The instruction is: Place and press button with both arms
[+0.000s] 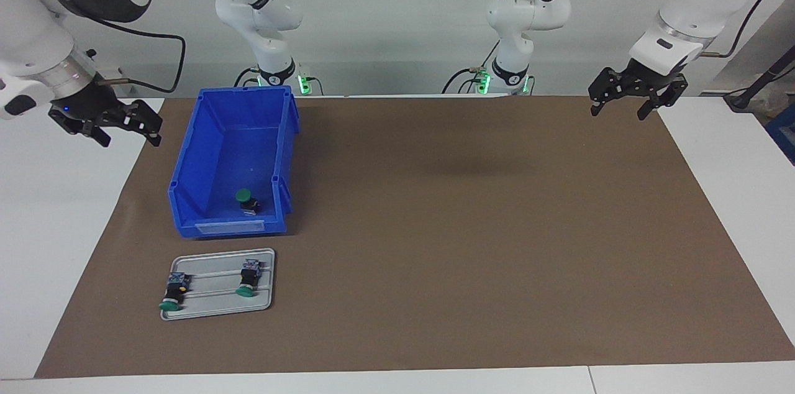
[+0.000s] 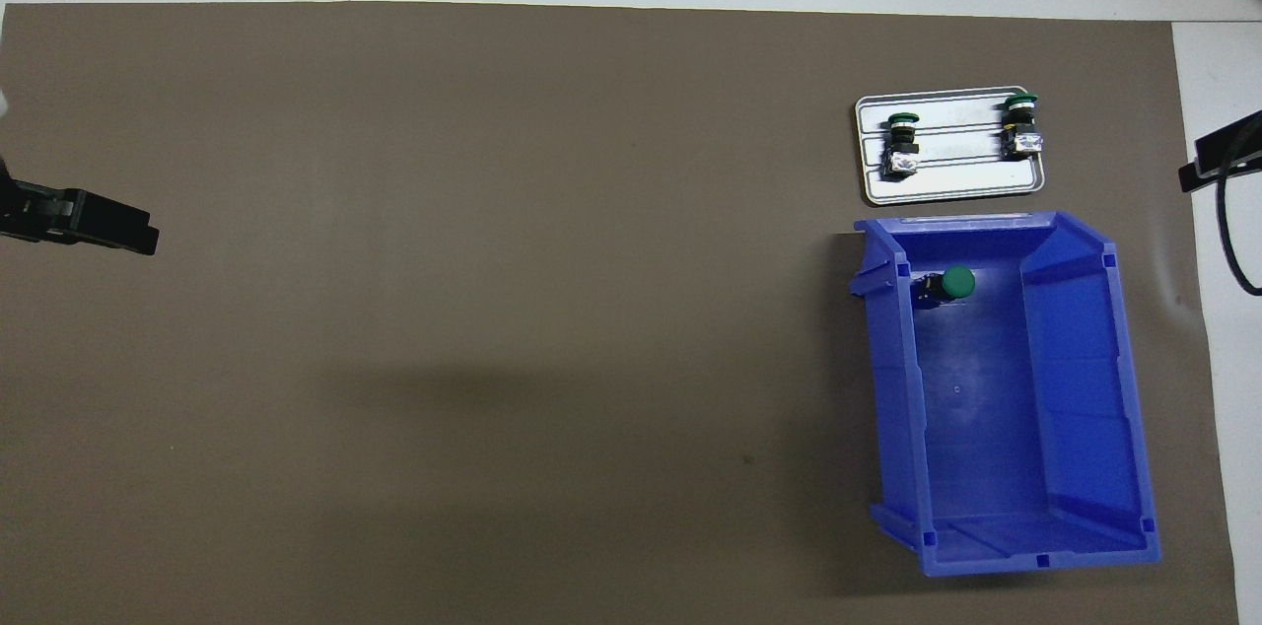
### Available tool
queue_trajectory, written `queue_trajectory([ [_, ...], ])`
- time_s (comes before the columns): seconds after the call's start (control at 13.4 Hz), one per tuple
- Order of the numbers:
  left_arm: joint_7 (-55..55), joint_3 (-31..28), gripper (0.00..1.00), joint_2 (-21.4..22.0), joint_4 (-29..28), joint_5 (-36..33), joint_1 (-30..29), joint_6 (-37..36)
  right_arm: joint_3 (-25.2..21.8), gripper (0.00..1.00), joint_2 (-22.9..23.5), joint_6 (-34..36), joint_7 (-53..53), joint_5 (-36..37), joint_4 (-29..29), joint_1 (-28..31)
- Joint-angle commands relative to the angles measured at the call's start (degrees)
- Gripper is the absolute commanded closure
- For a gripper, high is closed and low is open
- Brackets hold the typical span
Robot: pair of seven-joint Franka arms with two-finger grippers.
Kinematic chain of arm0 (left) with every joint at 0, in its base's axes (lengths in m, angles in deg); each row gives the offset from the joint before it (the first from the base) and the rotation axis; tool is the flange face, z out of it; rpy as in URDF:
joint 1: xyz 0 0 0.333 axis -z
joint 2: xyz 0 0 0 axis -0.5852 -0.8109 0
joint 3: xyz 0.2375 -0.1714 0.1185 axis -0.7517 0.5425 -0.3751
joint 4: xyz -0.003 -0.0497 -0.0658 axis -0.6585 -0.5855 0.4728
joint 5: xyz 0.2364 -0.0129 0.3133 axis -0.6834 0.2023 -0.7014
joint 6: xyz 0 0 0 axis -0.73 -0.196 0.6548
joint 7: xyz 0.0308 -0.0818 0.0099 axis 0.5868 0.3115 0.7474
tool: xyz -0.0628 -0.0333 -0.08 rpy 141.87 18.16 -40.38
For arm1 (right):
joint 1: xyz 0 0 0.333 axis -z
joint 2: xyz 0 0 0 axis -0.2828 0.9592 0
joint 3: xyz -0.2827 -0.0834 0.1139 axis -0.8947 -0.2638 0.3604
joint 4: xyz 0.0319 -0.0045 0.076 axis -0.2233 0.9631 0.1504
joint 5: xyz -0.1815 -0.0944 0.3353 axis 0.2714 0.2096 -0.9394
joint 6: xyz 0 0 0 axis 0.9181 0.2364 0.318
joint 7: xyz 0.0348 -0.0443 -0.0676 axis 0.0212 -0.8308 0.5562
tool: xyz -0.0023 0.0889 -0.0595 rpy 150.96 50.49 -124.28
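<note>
Blue plastic catches our eye first: the bin [image 1: 233, 164] sits on the brown mat [image 1: 435, 226] toward the right arm's end of the table, and inside it, at the end farther from the robots, we've got one button [image 1: 246, 200] with its green cap up. Just past the bin, farther still from the robots, lies the grey tray [image 1: 217, 284], and we count two more buttons on it, one [image 1: 174, 290] at the outer end and one [image 1: 249, 278] beside it, both lying on their sides with caps pointing away from the robots. Our right gripper [image 1: 127, 130] hangs in the air off the mat's edge, jaws spread wide and holding nothing. Our left gripper [image 1: 621, 107] hovers over the mat's corner at its own end, jaws likewise wide apart and empty.
</note>
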Motion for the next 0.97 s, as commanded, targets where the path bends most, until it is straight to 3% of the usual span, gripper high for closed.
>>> queue_trajectory([
  [0.0,0.45,0.53,0.0,1.49,-1.59,0.1,-0.86,-0.22,0.78,0.02,-2.88,-1.19,-1.68,-0.12,5.38,-0.04],
  [0.3,0.45,0.53,0.0,1.49,-1.59,0.1,-0.86,-0.22,-0.01,0.0,-8.24,-9.2,-1.77,-0.12,15.76,-3.02],
  [0.6,0.45,0.53,0.0,1.49,-1.59,0.1,-0.86,-0.22,-2.1,0.0,-10.27,-13.15,-4.94,0.58,16.56,-6.62],
  [0.9,0.45,0.53,0.0,1.49,-1.59,0.1,-0.86,-0.22,-4.76,0.0,-12.29,-12.64,-4.93,-0.65,15.07,-9.18],
])
